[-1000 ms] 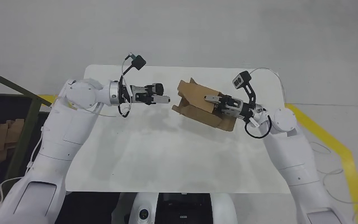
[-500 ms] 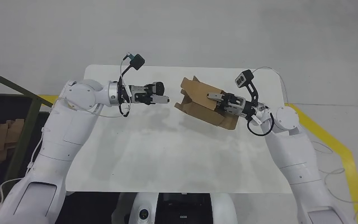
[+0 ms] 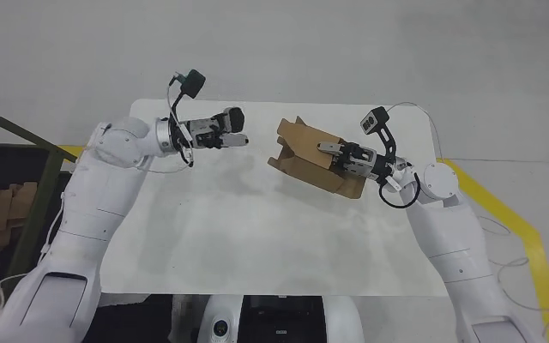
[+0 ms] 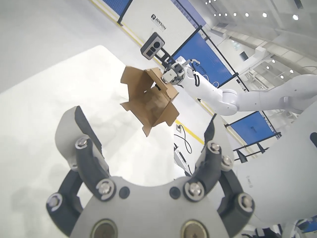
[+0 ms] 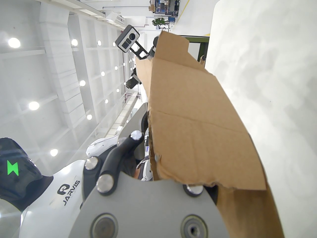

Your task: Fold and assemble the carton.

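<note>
A brown carton (image 3: pixel 310 159) is held well above the white table (image 3: pixel 214 249), tilted, its open end with loose flaps facing my left arm. My right gripper (image 3: pixel 331 151) is shut on the carton's upper wall. In the right wrist view that wall (image 5: pixel 198 120) runs between the fingers (image 5: pixel 123 149) and covers the far one. My left gripper (image 3: pixel 237 137) hangs open over the table's far left part, a clear gap away from the carton. The left wrist view has its two fingers (image 4: pixel 76 125) spread with nothing between them, and the carton (image 4: pixel 148 100) beyond, held by the right gripper (image 4: pixel 171 77).
The bare white tabletop stretches across the near half. A dark frame (image 3: pixel 26 171) stands off the table's left side. A yellow floor line (image 3: pixel 480 184) runs past the right edge.
My left gripper has drawn back from the carton toward the far left and tilted upward. The carton and right gripper shifted slightly right early on, then stayed still.
</note>
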Motion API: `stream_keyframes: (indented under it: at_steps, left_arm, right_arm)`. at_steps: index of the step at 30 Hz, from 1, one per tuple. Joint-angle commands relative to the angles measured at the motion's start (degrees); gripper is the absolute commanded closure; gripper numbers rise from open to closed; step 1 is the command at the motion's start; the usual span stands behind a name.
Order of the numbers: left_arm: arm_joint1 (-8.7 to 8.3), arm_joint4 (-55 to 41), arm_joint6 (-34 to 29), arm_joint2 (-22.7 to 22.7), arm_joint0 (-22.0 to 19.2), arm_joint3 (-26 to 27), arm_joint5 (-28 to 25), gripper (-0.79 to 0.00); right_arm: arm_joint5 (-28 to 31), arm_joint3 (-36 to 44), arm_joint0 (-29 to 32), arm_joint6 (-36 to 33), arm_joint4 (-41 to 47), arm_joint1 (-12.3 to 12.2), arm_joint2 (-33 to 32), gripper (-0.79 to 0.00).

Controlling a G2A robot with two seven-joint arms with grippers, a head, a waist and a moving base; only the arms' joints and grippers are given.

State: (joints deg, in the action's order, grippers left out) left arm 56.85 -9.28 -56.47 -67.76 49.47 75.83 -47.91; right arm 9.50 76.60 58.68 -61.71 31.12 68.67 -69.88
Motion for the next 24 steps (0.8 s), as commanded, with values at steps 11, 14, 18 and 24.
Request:
stream_keyframes:
  at_steps: [11, 14, 18, 24]
  left_arm:
    - [0.26, 21.99, 20.71, 2.53, 0.4, -0.7, -10.09, -0.785]
    - [0.04, 28.1, 26.18, 2.15, 1.24, 1.06, -10.09, -0.785]
    - [-0.5, 35.87, 35.8, 2.11, 2.51, 3.83, -10.09, -0.785]
    - [-2.29, 46.71, 49.87, 2.98, 4.07, 5.46, -10.09, -0.785]
  right_arm:
    - [0.0, 0.0, 0.0, 0.0, 0.0, 0.0, 0.0, 0.0]
    - [0.0, 0.0, 0.0, 0.0, 0.0, 0.0, 0.0, 0.0]
    - [0.0, 0.0, 0.0, 0.0, 0.0, 0.0, 0.0, 0.0]
    - [0.0, 0.0, 0.0, 0.0, 0.0, 0.0, 0.0, 0.0]
